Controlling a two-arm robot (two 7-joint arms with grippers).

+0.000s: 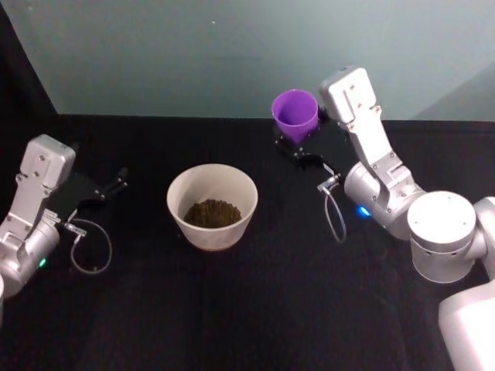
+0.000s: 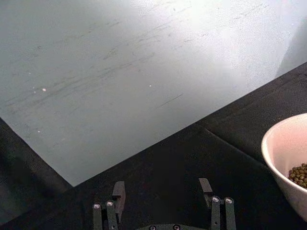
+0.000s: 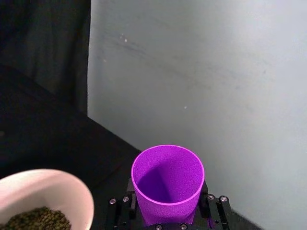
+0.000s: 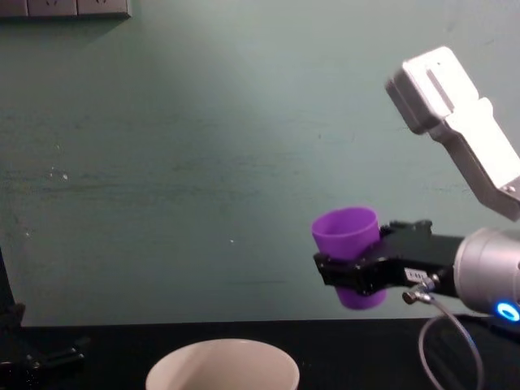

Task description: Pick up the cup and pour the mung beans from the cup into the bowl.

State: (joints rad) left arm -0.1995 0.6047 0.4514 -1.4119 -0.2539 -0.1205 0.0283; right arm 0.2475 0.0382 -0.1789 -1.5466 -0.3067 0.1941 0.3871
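The purple cup (image 1: 295,112) is held upright in the air, to the right of and beyond the bowl (image 1: 207,233), with my right gripper (image 1: 298,145) shut on its lower half. In the right wrist view the cup (image 3: 168,182) looks empty inside, and the fingers (image 3: 128,201) press its sides. The chest view has the cup (image 4: 348,236) well above the table, in the gripper (image 4: 351,275). A heap of mung beans (image 1: 212,212) lies in the cream bowl, also seen as beans (image 2: 300,175) in the bowl (image 2: 283,153). My left gripper (image 1: 116,184) rests open at the table's left.
A black cloth (image 1: 255,309) covers the table, with a pale green wall (image 1: 232,54) right behind its far edge. Loose cables hang at both wrists (image 1: 334,216).
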